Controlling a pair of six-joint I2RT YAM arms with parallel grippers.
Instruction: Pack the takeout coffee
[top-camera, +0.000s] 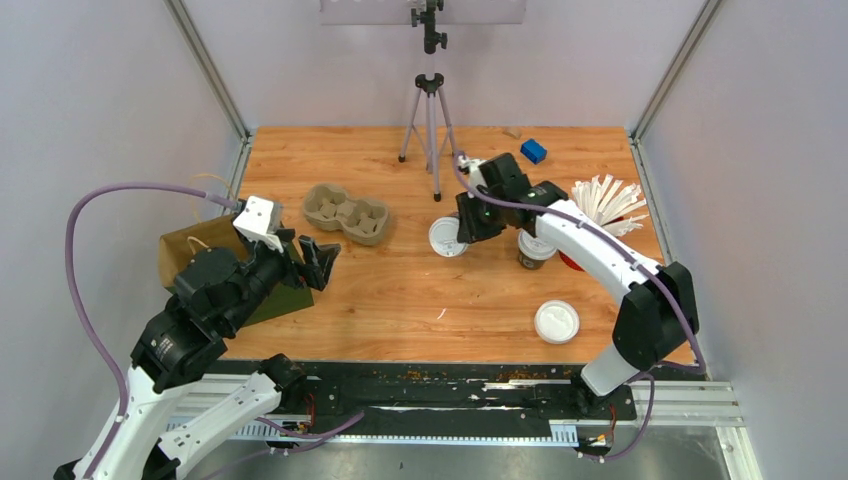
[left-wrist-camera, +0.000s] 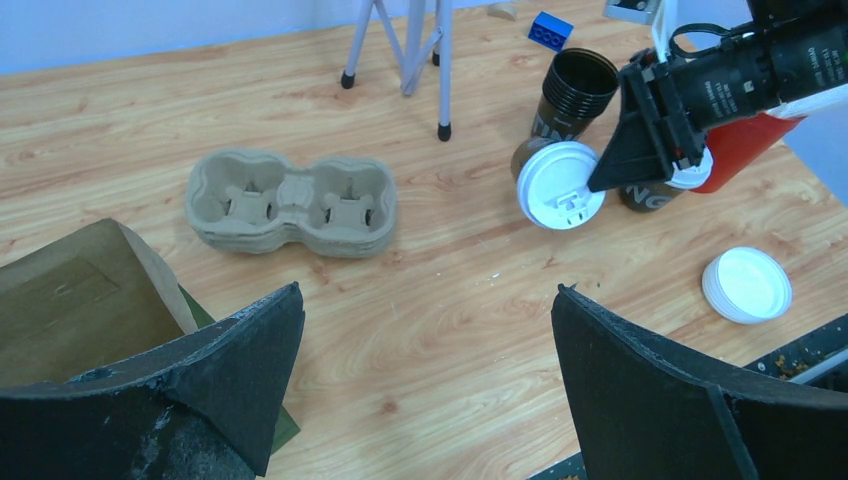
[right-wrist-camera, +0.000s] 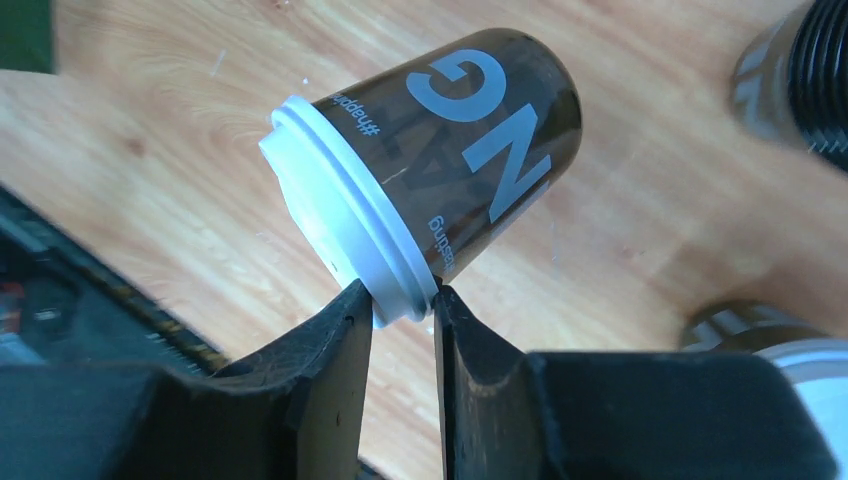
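Pinching the lid rim of one coffee cup, the right gripper holds it tilted over the middle of the table. Long axis slanted: lid faces near-left, base far-right. Second coffee cup stands upright just right of it. Left gripper spread wide, holding nothing, near left beside the paper bag.
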